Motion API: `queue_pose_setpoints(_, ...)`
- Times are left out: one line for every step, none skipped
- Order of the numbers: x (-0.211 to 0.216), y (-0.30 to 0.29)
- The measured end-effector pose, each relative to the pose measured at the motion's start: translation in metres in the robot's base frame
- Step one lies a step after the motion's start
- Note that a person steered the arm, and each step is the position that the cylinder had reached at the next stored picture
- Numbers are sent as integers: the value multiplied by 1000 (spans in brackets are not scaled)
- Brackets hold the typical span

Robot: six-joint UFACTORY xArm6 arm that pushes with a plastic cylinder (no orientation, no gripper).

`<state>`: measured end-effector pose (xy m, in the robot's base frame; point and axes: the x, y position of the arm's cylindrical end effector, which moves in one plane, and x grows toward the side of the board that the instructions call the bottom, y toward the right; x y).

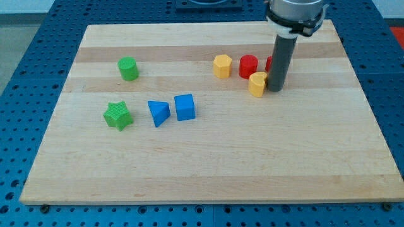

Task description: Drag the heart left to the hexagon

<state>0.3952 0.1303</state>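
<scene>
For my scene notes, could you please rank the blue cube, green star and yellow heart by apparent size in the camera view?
1. Green star and blue cube: look alike, so unranked.
2. Yellow heart: smallest, though farther from the camera.

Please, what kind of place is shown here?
Probably a robotics lab bench: a wooden board lies on a blue perforated table, with small coloured blocks such as the yellow heart, and my tip right beside that heart.

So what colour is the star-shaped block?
Green; the star block shows clearly in the camera view.
</scene>
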Motion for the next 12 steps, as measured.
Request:
queue_pose_setpoints(-6, 2)
queue_pose_setpoints(-1, 1)
queue_pose_setpoints(6, 1)
queue_pose_setpoints(6, -1)
queue_pose_setpoints(6, -13)
queue_pose_setpoints(5, -29)
queue_pose_setpoints(5, -48)
queue_pose_setpoints(-2, -82)
queue_pose_setpoints(-4, -114)
queue_pose_setpoints(-4, -133)
queue_pose_setpoints(2, -135)
queue_pose_setpoints(18, -135)
